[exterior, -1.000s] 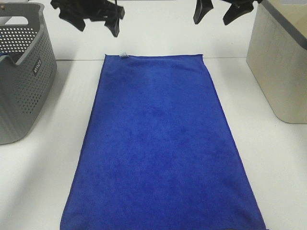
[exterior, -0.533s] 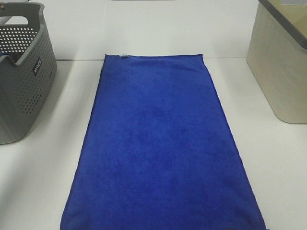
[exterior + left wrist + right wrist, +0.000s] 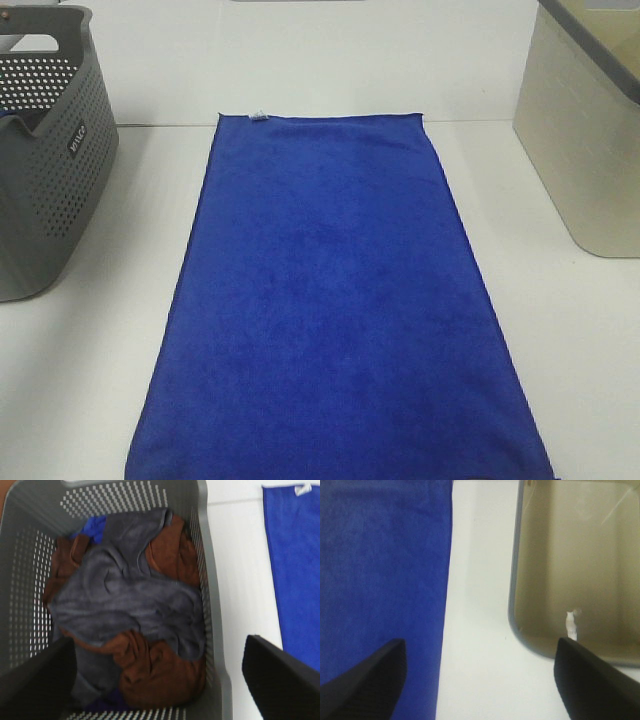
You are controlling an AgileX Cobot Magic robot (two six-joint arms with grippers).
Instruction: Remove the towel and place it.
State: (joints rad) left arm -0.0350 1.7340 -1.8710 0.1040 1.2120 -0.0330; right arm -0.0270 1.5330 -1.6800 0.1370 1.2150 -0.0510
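Note:
The royal-blue towel (image 3: 330,310) lies flat and spread out on the white table, its white tag (image 3: 257,114) at the far left corner. It also shows in the left wrist view (image 3: 297,570) and the right wrist view (image 3: 380,585). Neither arm shows in the exterior high view. My left gripper (image 3: 160,680) is open and empty, high above the grey basket. My right gripper (image 3: 480,680) is open and empty, above the bare table between the towel's edge and the beige bin.
A grey perforated basket (image 3: 50,200) at the left holds crumpled grey, brown and blue cloths (image 3: 130,610). A beige bin (image 3: 590,150) stands at the right; its inside (image 3: 580,565) holds only a small white scrap.
A second ago both grippers hung at the top of the exterior high view above the towel's far edge. They have since left that view. The towel has not moved.

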